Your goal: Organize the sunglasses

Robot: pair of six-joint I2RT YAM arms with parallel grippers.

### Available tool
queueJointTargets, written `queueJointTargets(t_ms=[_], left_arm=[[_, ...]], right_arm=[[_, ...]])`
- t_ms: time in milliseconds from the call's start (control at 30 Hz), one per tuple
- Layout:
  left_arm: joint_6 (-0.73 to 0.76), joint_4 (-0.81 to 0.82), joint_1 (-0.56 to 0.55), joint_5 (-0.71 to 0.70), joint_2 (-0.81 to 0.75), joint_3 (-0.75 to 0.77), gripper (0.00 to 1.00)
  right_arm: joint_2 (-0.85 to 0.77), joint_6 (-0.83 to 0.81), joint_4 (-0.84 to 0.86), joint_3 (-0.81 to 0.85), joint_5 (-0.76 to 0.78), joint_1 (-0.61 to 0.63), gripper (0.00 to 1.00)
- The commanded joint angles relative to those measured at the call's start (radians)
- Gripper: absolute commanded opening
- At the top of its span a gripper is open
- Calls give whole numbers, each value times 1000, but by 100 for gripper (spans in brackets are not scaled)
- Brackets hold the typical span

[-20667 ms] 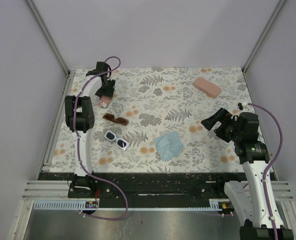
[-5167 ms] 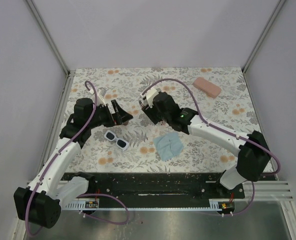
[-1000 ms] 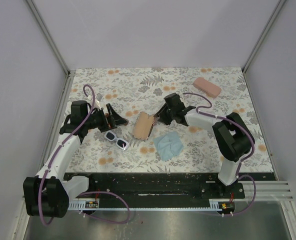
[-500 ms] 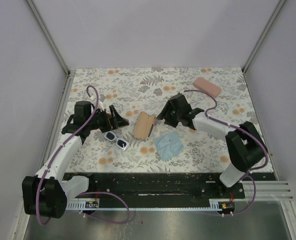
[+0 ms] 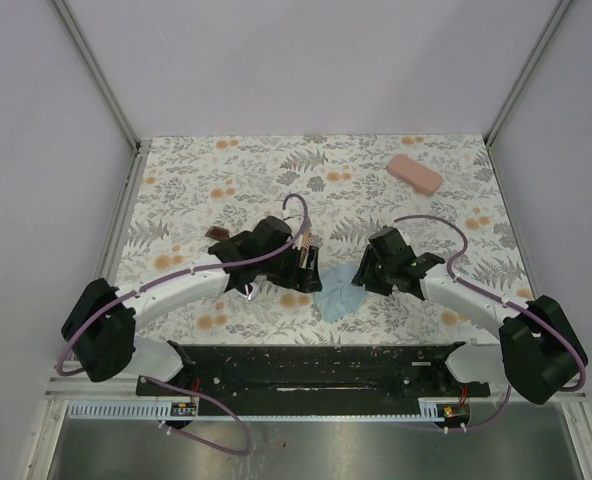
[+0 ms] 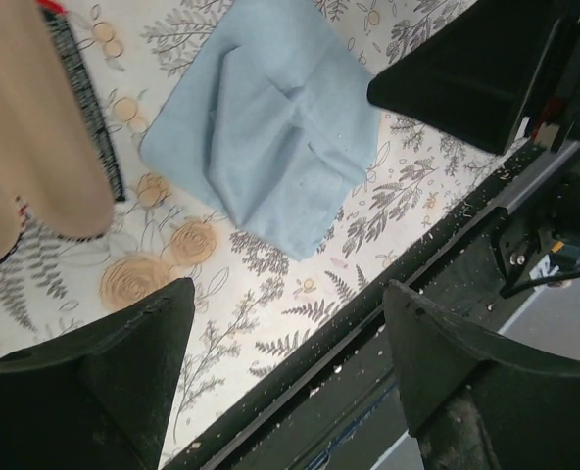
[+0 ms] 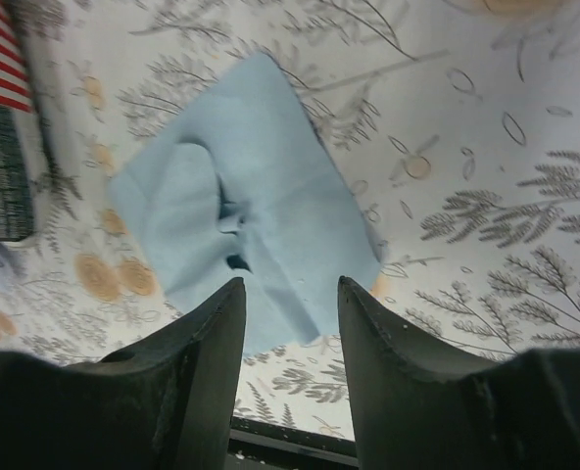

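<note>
My left gripper point(image 5: 306, 268) point(image 6: 288, 294) stands open with nothing between its fingers, low over the table beside the tan stars-and-stripes pouch point(image 6: 25, 127) point(image 7: 1, 59). My right gripper point(image 5: 361, 275) point(image 7: 290, 284) is open too, empty, with its tips over the right edge of a folded light blue cloth point(image 5: 336, 295) point(image 7: 241, 225) point(image 6: 270, 127). A small brown piece of the brown sunglasses point(image 5: 216, 234) shows behind my left arm. The white sunglasses are almost wholly hidden under that arm; a white sliver point(image 5: 248, 291) shows.
The pink hard case point(image 5: 414, 173) lies at the far right of the floral tabletop point(image 5: 276, 170). The black front rail point(image 5: 316, 355) runs close below both grippers. The two arms stand near each other over the middle.
My left arm has swung right from the table's left side to the middle, over the pouch. My right gripper has drawn back toward the near edge, to the blue cloth.
</note>
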Motion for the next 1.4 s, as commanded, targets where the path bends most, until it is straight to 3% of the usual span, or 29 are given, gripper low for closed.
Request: queueJointTargets(t_ms=[0, 300, 633, 833, 933, 1067, 1100, 1367], left_arm=[[10, 38, -86, -158, 120, 120, 80], [31, 36, -166, -187, 344, 223, 70], [60, 16, -180, -199, 473, 301, 59], [83, -12, -181, -168, 544, 341, 39], [88, -12, -181, -153, 554, 339, 29], [99, -4, -180, -156, 553, 315, 3], [100, -5, -178, -155, 547, 313, 0], [114, -47, -115, -130, 409, 330, 0]], right_arm=[[-22, 43, -29, -47, 7, -7, 52], [19, 115, -4, -117, 28, -7, 47], [107, 97, 37, -70, 13, -6, 21], [102, 105, 68, -88, -4, -7, 10], [94, 109, 70, -93, 7, -9, 6], [93, 109, 68, -90, 27, -27, 3], [94, 105, 73, -90, 28, -33, 3], [172, 48, 85, 20, 44, -117, 1]])
